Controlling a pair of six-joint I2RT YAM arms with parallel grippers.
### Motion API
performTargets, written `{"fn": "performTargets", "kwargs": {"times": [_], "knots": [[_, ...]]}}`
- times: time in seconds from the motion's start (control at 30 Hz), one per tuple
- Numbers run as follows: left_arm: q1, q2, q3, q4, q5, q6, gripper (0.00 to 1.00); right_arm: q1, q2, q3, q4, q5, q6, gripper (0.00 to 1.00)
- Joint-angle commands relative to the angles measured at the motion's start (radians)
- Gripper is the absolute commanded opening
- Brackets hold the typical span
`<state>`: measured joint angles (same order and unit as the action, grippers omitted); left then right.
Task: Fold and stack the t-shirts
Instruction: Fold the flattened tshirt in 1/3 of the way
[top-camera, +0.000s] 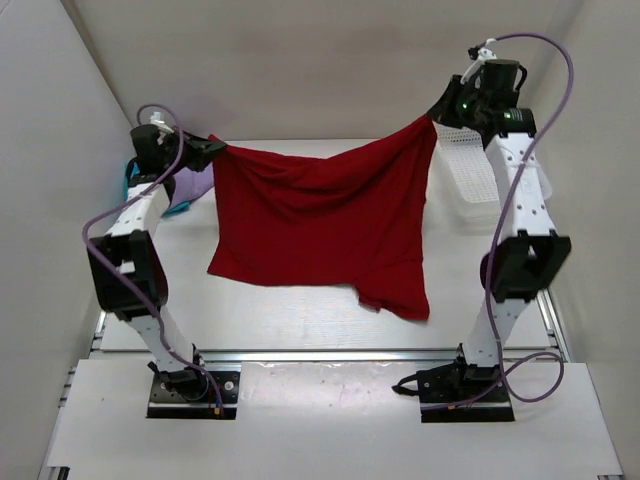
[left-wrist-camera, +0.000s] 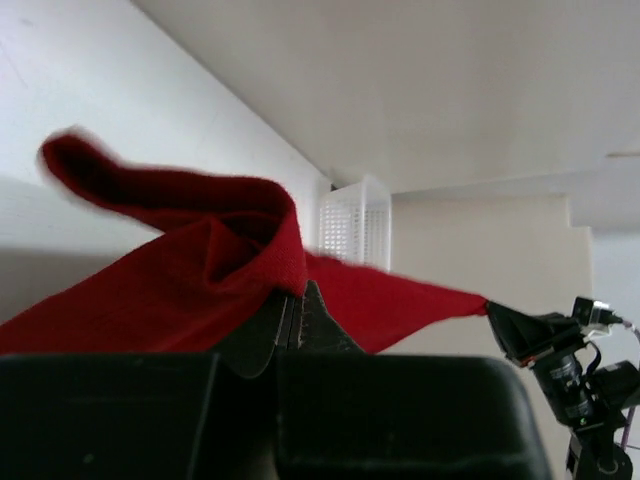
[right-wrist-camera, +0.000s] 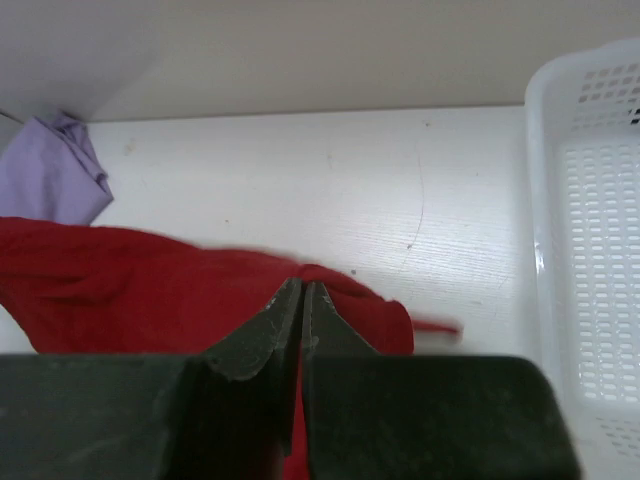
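Right now my left hand (top-camera: 215, 152) and my right hand (top-camera: 437, 115) are each pinched shut on a top corner of the dark red t-shirt (top-camera: 320, 220). It hangs spread between them above the worktop (top-camera: 280, 310). To lay it flat, I should lower both hands together, level, with the cloth taut and the hem landing first, clear of the lavender t-shirt (top-camera: 193, 183) and the basket (top-camera: 475, 170).

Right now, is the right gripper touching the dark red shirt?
Touching. Right wrist view shows the right gripper shut, pinching the dark red shirt.
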<state>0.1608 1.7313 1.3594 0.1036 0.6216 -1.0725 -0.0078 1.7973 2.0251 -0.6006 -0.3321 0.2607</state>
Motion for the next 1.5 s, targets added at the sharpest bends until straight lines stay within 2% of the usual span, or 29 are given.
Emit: {"fn": "performTargets", "kwargs": {"times": [0.0,0.03,0.07,0.13,0.17,0.27,0.4,0.5,0.53,0.6,0.63,0.7,0.73,0.8,0.9,1.13,1.33,1.47], "knots": [[-0.052,0.040,0.149,-0.028,-0.023,0.010,0.00,-0.003,0.104,0.287,-0.009,-0.024,-0.012,0.00],[-0.053,0.075,0.208,-0.018,-0.008,-0.004,0.00,-0.004,0.185,0.460,-0.033,-0.025,0.004,0.00],[-0.063,0.095,0.236,-0.016,-0.010,-0.029,0.00,-0.020,0.197,0.495,-0.034,-0.045,0.035,0.00],[-0.061,0.120,0.364,-0.045,-0.003,-0.050,0.00,-0.055,0.107,0.390,0.125,-0.087,0.096,0.00],[-0.055,0.116,0.424,-0.047,-0.009,-0.050,0.00,-0.078,0.091,0.385,0.136,-0.099,0.116,0.01],[-0.034,0.080,0.489,-0.054,-0.031,-0.052,0.00,-0.109,0.044,0.471,0.147,-0.110,0.138,0.00],[-0.001,0.067,0.489,-0.045,-0.027,-0.052,0.00,-0.161,-0.032,0.341,0.220,-0.185,0.180,0.00],[0.016,0.025,0.341,0.039,-0.016,-0.063,0.00,-0.161,-0.039,0.273,0.170,-0.206,0.144,0.00],[0.017,0.001,0.304,0.057,-0.016,-0.057,0.00,-0.150,-0.050,0.214,0.154,-0.211,0.109,0.00],[0.020,-0.036,0.126,0.131,-0.014,-0.044,0.00,-0.127,-0.137,0.031,0.200,-0.197,0.074,0.00],[0.017,-0.056,0.075,0.157,-0.011,-0.049,0.00,-0.106,-0.177,-0.153,0.237,-0.174,0.057,0.00],[0.019,-0.081,-0.157,0.256,0.001,-0.053,0.00,-0.092,-0.315,-0.529,0.428,-0.188,0.081,0.00],[0.022,-0.082,-0.196,0.289,0.006,-0.044,0.00,-0.095,-0.369,-0.601,0.476,-0.188,0.093,0.00],[0.020,-0.070,-0.326,0.321,0.024,-0.024,0.00,-0.098,-0.424,-0.875,0.542,-0.188,0.109,0.00],[0.016,-0.053,-0.460,0.349,0.013,0.034,0.00,-0.112,-0.457,-1.102,0.623,-0.187,0.138,0.01],[0.017,-0.052,-0.641,0.348,-0.011,0.103,0.00,-0.116,-0.544,-1.408,0.644,-0.119,0.195,0.00],[0.049,-0.110,-0.680,0.134,-0.101,0.220,0.00,-0.164,-0.705,-1.627,0.622,-0.084,0.261,0.00],[0.095,-0.157,-0.706,-0.008,-0.129,0.285,0.00,-0.219,-0.855,-1.740,0.539,-0.071,0.282,0.00]]}}
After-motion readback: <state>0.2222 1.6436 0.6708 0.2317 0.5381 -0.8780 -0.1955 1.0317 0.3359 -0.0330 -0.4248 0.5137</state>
